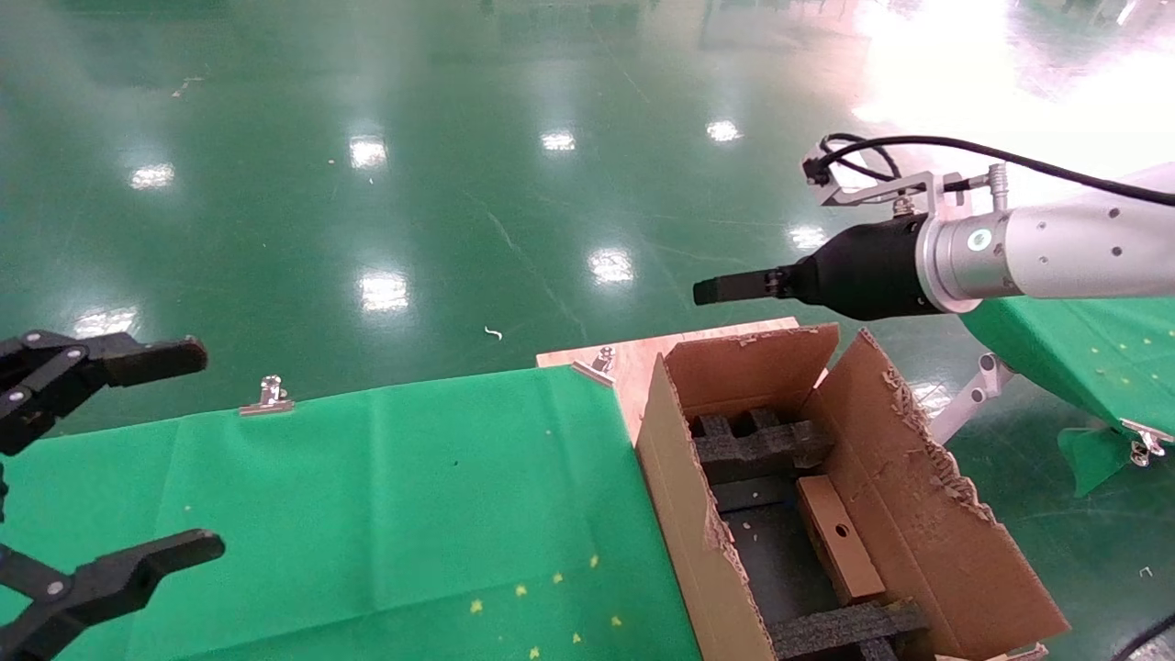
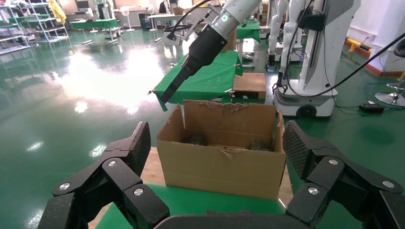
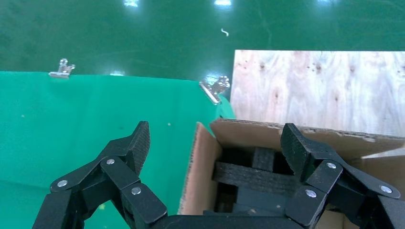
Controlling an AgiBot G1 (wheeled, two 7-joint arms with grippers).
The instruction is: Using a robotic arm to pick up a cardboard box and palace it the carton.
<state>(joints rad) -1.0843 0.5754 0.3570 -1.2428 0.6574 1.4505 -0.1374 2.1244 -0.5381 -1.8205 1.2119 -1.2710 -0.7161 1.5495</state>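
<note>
The small cardboard box point(image 1: 837, 537), brown with a round hole in its face, lies inside the carton point(image 1: 684, 487), against its right wall and between black foam inserts point(image 1: 757, 450). The carton is large and brown with ragged flaps. My right gripper point(image 1: 725, 287), on the white arm, hovers above the carton's far end. In the right wrist view it point(image 3: 216, 131) is open and empty over the carton's far corner point(image 3: 198, 176). My left gripper point(image 1: 207, 450) is open and empty at the far left over the green cloth. In the left wrist view it point(image 2: 215, 138) faces the carton point(image 2: 219, 167).
A green cloth point(image 1: 367, 496) covers the table left of the carton, held by metal clips point(image 1: 268, 397). The carton stands on a plywood board point(image 1: 643, 367). Another green-covered table point(image 1: 1083, 349) is at the right. Shiny green floor lies beyond.
</note>
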